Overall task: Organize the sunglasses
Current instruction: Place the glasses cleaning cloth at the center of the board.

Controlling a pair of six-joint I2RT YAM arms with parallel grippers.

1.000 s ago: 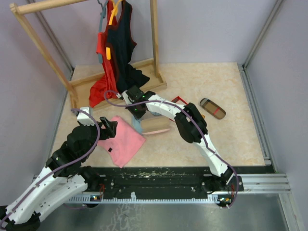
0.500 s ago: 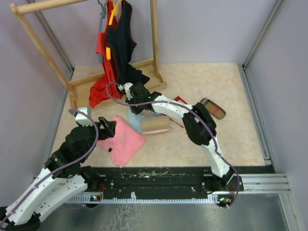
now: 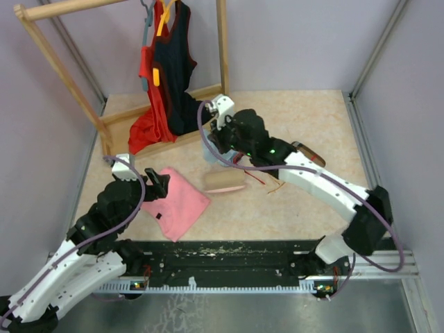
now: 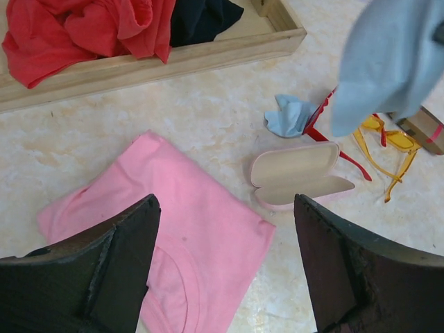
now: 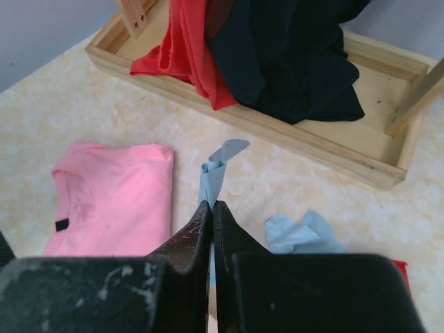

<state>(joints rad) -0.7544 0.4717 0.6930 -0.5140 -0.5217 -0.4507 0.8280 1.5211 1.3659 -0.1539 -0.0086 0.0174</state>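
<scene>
The pink case (image 4: 302, 177) lies open near the middle of the counter (image 3: 263, 215), and both its halves show only the pale lining. At 3 o'clock of it lie the two pairs: the red sunglasses (image 4: 312, 126), partly hidden behind a hanging cloth, and just beside them the orange-yellow sunglasses (image 4: 399, 141), with their arms unfolded. Farther toward 2 o'clock is the brown striped case (image 4: 423, 125); we cannot tell whether it is shut. At 11 o'clock the wooden rack base (image 4: 173, 59) holds the ends of red clothes (image 4: 83, 28) and a black garment (image 4: 201, 17).

The right hand (image 5: 211, 208) is clenched on a light blue cloth (image 5: 215, 170) and is raised above the counter near the rack base. A second blue cloth (image 5: 302, 232) lies crumpled at 12 o'clock of the pink case. The left hand (image 4: 223, 208) is released, fingers wide, above the pink shirt (image 4: 173, 229) at 8 o'clock.

Bare counter shows toward 3 and 5 o'clock, up to the metal rail (image 3: 368, 152).
</scene>
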